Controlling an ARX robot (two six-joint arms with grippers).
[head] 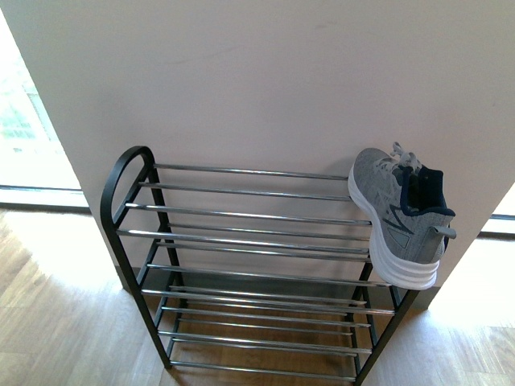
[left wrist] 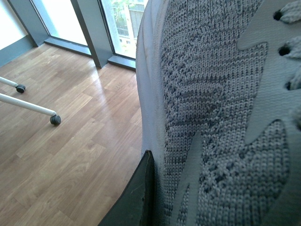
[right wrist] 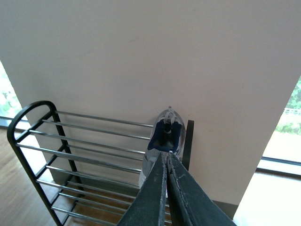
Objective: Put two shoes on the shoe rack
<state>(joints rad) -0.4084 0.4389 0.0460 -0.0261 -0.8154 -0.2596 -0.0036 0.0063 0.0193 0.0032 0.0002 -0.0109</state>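
Note:
The shoe rack, a black frame with chrome bars, stands against a white wall. One grey knit sneaker with a white sole and navy lining rests on the right end of its top tier, toe towards the wall and heel jutting past the front bar. Neither arm shows in the front view. A second grey knit sneaker fills the left wrist view, and my left gripper is shut on it; only one dark finger shows against its sole edge. My right gripper is shut with nothing in it, in front of and above the sneaker on the rack.
A wood floor lies around the rack, with bright windows on both sides of the wall. In the left wrist view, white legs on castors stand on the floor near dark window frames.

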